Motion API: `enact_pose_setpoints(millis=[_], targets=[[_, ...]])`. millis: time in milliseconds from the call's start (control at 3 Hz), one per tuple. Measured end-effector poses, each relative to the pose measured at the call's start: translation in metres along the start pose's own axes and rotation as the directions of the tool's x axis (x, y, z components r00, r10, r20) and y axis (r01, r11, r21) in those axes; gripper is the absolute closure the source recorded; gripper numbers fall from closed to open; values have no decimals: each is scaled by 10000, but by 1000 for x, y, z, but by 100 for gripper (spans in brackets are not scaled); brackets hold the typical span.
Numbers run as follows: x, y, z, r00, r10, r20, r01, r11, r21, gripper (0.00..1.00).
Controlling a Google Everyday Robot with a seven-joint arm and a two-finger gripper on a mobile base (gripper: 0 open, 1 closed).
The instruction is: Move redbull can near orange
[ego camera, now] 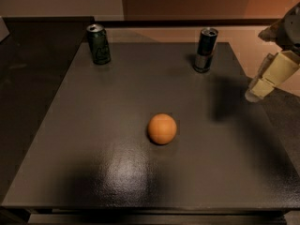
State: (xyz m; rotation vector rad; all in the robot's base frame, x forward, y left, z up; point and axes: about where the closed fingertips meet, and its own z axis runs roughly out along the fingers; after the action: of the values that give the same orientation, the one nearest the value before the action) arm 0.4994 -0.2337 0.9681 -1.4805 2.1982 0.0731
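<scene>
The redbull can (205,49) stands upright near the far right edge of the dark table (93,125); it is slim, dark blue above and silver below. The orange (162,128) lies near the middle of the table, well in front of the can and to its left. My gripper (268,81) hangs at the right edge of the view, over the table's right side, to the right of the can and a little nearer than it. It holds nothing that I can see and touches neither thing.
A wider dark green can (98,44) stands upright at the far left corner of the table. The table's right edge (267,121) runs just under the gripper, with floor beyond it.
</scene>
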Motion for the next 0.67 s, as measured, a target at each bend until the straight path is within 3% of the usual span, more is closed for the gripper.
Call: enact_pose_setpoints(millis=[667], targets=[[-12,-65,37,9844,1090,1384,-1159,9924,425,0]])
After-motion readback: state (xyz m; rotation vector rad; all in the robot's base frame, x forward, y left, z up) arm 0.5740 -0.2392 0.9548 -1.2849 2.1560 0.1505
